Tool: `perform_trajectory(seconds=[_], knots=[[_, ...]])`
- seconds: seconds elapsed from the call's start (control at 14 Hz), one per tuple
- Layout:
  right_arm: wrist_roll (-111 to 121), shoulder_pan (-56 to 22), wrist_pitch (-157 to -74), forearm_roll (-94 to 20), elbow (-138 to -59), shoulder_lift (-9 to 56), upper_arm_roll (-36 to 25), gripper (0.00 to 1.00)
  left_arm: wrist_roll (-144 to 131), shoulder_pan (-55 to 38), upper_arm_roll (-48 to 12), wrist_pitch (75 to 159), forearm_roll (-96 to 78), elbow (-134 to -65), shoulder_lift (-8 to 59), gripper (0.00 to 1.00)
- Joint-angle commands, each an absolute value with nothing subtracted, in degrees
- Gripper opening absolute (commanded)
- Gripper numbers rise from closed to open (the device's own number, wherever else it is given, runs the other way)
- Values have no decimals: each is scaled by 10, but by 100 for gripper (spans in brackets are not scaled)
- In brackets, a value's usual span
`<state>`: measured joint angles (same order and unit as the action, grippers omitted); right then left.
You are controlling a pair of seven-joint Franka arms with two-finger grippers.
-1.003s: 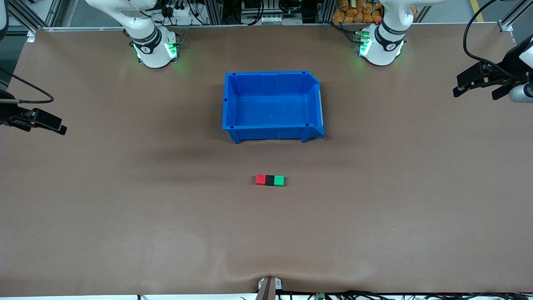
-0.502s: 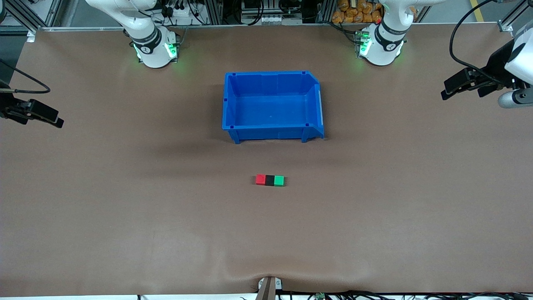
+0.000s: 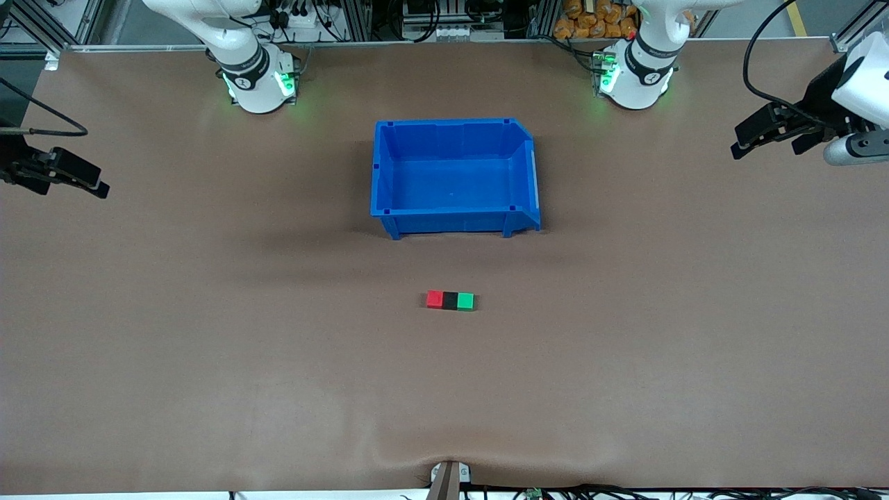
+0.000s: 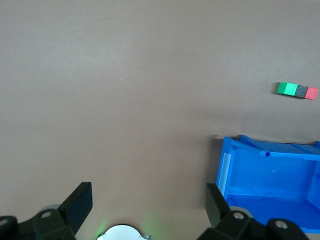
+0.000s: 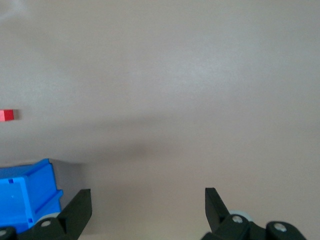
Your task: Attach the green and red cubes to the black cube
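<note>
Row of three cubes lies touching at frame centre, nearer the camera than the blue bin: red cube, black cube, green cube; joining looks done. Left gripper at the frame's right edge and right gripper at its left edge hang empty, fingers apart, well clear of the row. Next likely only parking; nothing left to grasp.

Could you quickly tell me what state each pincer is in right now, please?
Left pincer: open, holding nothing, over the table's left-arm end.
Right pincer: open, holding nothing, over the right-arm end.
</note>
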<state>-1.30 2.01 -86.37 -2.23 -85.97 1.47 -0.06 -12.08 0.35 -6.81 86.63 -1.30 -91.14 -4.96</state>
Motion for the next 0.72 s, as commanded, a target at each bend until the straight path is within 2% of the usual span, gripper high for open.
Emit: perform_trajectory(seconds=[0.0,0.64], knots=[[36,27,-870,-18,-884,-8,-2,100,-116,10,-73,878,-4,-930,-63,100],[38,27,-867,-17,-909,-30,-5,100,-49,9,-71,879,35,-896,-41,100]])
